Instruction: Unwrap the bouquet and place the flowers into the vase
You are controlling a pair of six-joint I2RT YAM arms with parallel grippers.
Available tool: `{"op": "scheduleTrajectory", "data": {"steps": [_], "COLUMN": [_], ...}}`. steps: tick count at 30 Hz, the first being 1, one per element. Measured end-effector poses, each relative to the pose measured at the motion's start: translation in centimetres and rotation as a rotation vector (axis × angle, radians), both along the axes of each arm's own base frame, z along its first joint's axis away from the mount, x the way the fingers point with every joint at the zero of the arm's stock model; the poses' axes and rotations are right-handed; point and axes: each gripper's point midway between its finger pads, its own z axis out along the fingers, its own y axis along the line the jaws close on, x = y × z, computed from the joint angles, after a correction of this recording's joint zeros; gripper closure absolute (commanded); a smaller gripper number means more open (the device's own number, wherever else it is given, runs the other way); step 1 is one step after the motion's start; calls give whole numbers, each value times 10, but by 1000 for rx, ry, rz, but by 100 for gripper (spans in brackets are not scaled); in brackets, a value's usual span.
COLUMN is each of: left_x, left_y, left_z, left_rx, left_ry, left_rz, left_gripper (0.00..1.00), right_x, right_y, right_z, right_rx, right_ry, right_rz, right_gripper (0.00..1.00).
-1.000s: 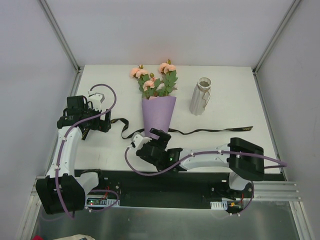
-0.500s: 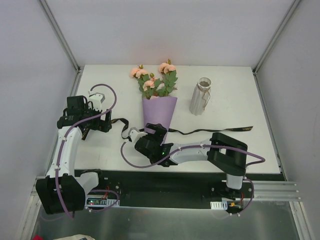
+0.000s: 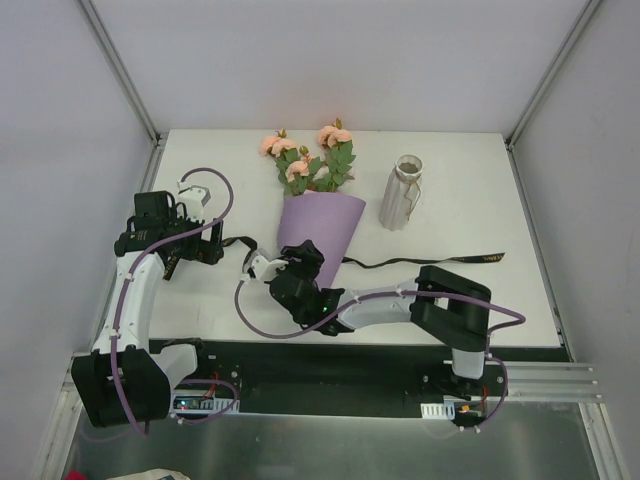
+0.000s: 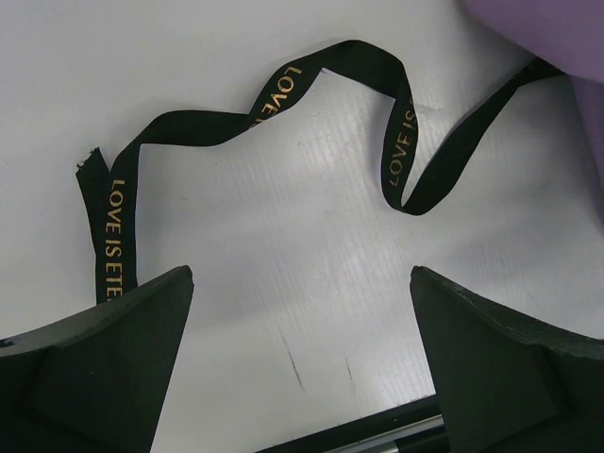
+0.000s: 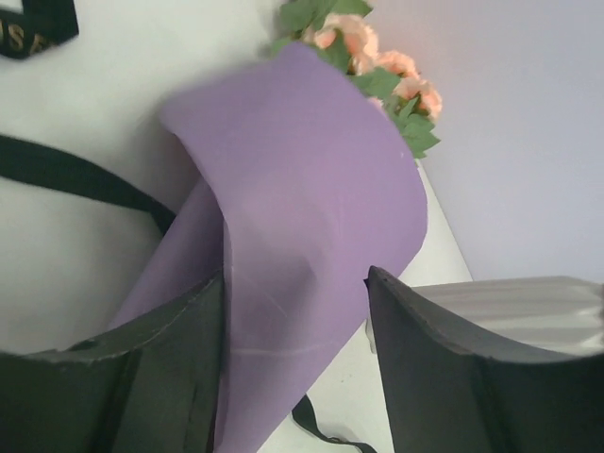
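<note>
The bouquet lies mid-table, its lilac paper cone (image 3: pixel 318 222) (image 5: pixel 302 160) still round the stems. The flowers (image 3: pixel 310 160) (image 5: pixel 377 47), peach-pink roses with green leaves, stick out of its far end. The black ribbon (image 3: pixel 430 260) (image 4: pixel 283 85) is undone and trails flat across the table. The ribbed beige vase (image 3: pixel 400 192) (image 5: pixel 510 302) stands upright to the cone's right. My right gripper (image 3: pixel 298 258) (image 5: pixel 294 274) straddles the cone's narrow end. Its left finger touches the paper, and a gap shows at the right finger. My left gripper (image 3: pixel 205 247) (image 4: pixel 300 271) hovers open over bare table near the ribbon's left end.
The white table (image 3: pixel 490 245) is bounded by metal frame rails at its sides and a black rail along the near edge. The right arm's purple cable (image 3: pixel 250 320) loops beside its wrist. The ribbon's right tail (image 3: pixel 485 257) reaches toward the right edge.
My right gripper has pushed forward onto the cone's narrow end and its jaws have narrowed. The cone has bulged and its rim has spread to the right. The left arm has not moved.
</note>
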Motion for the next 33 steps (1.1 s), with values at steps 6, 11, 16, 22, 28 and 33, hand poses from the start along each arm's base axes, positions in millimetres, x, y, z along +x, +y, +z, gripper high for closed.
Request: {"op": "scheduleTrajectory", "data": {"steps": [6,11,16,22,28,33], "left_x": [0,-1,0,4,3,3], "left_y": [0,0,-3,-13,-21,-21], "left_z": [0,4,17,34,34,34], "left_rx": [0,2,-7,-30,-39,-45], "left_ry": [-2,-12,-32,-67,-60,-58], "left_rz": [0,0,-10,-50,-73,-66], "left_gripper": [1,1,1,1,1,1], "right_x": [-20,-27,-31,-39,-35,-28], "right_y": [2,-25,-77,-138,-102,-38], "right_z": [45,65,88,123,115,69], "right_rx": [112,166,244,484,463,263], "right_ry": [-77,-117,-147,-100,-5,76], "right_rz": [10,-52,-171,-278,-209,-121], "right_gripper": [40,32,30,13,4,4]}}
